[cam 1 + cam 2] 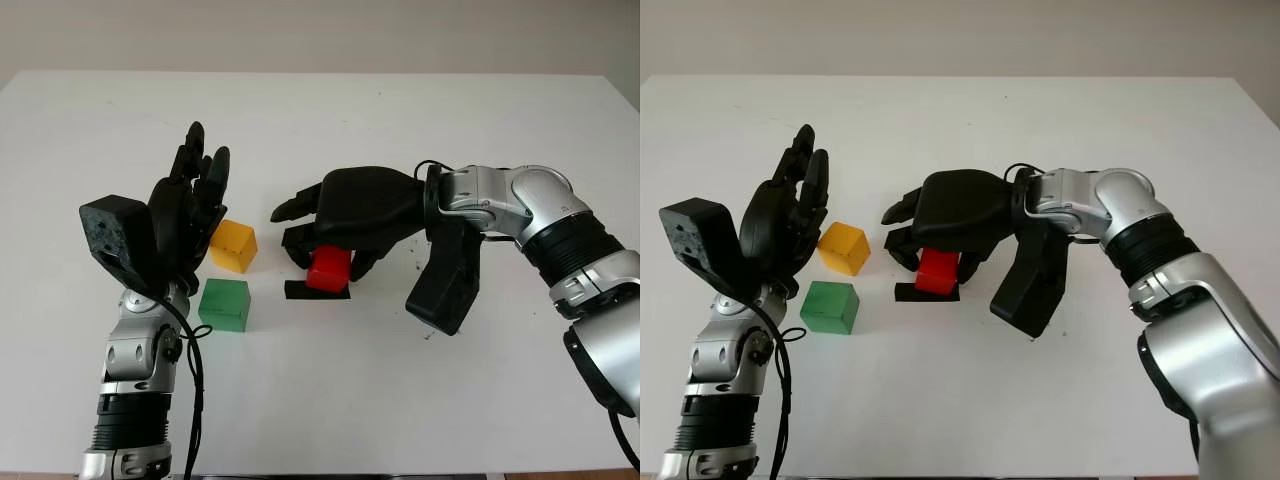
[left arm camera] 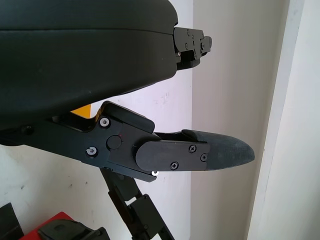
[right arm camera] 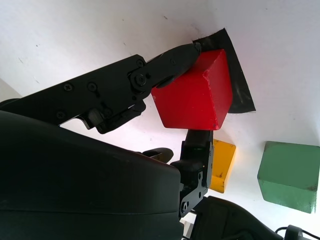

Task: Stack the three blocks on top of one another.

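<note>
Right hand (image 1: 325, 235) is curled over the red block (image 1: 329, 270), fingers pinching it on opposite faces. The wrist view shows one fingertip on the top edge and another on the underside face. The block sits on or just above the black tape patch (image 1: 317, 290) near the middle of the table (image 1: 320, 110); I can't tell whether it's still off the surface.

Left hand (image 1: 185, 215) is raised over the left part of the table, open, holding nothing, just beside the yellow block (image 1: 233, 246). The green block (image 1: 224, 305) sits nearer the front edge than the yellow one, close to it but not touching. Nothing is stacked yet.

My read: this is the set-down of the first block, destination the black tape patch.

How I'd run it:
- Confirm the pinch is square before releasing. The wrist view suggests the contact is near an edge, so the block could rotate in the grip.
- Lower straight down onto the tape without any sideways travel.
- Move the left hand away first. It stands right by the yellow block and crowds the approach.
- Come down over the target from above with faces aligned, and release only once the block is seated flat.
- Green has more open table around it, so I'd stack it next.
</note>
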